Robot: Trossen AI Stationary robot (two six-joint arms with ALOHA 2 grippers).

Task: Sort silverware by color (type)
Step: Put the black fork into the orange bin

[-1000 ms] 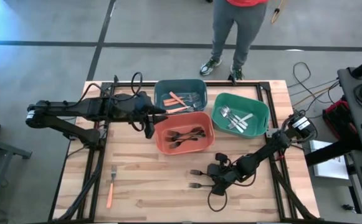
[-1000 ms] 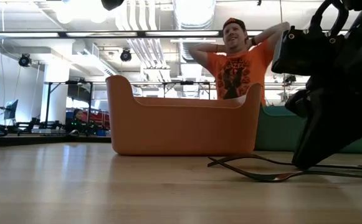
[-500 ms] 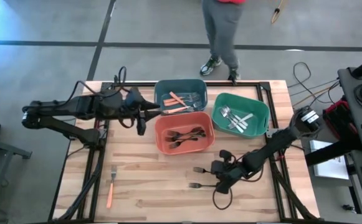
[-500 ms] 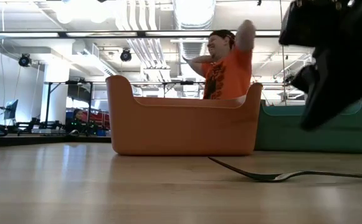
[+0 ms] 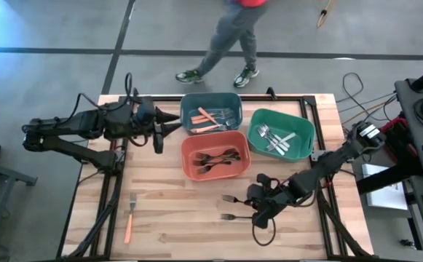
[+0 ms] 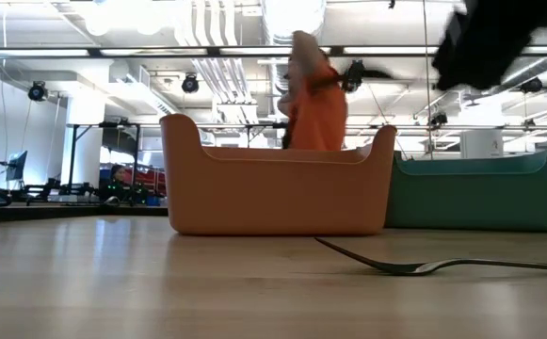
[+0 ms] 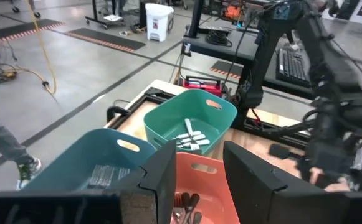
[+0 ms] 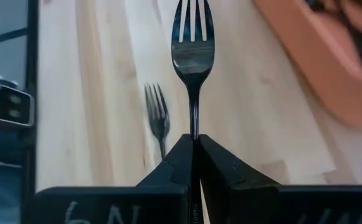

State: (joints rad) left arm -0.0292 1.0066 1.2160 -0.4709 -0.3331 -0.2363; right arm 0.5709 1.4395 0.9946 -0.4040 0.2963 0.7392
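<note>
Black fork [image 8: 192, 46] pinched in the right gripper [image 8: 193, 146], lifted off the table!

Fingers clamped tight on its handle, tines pointing ahead, the right gripper [image 5: 258, 198] hangs over the wooden table [image 5: 175, 218] just in front of the orange-red bin [image 5: 215, 155]. 1 more black fork [image 5: 229, 217] lies on the wood beside it, 1 orange-handled fork [image 5: 129, 217] near the left front. Farther back, the left gripper [image 5: 169, 124] waits beside the teal bin [image 5: 211, 111], fingers apart, empty. Silver pieces [image 5: 275, 138] sit in the green bin [image 5: 282, 132].
</note>
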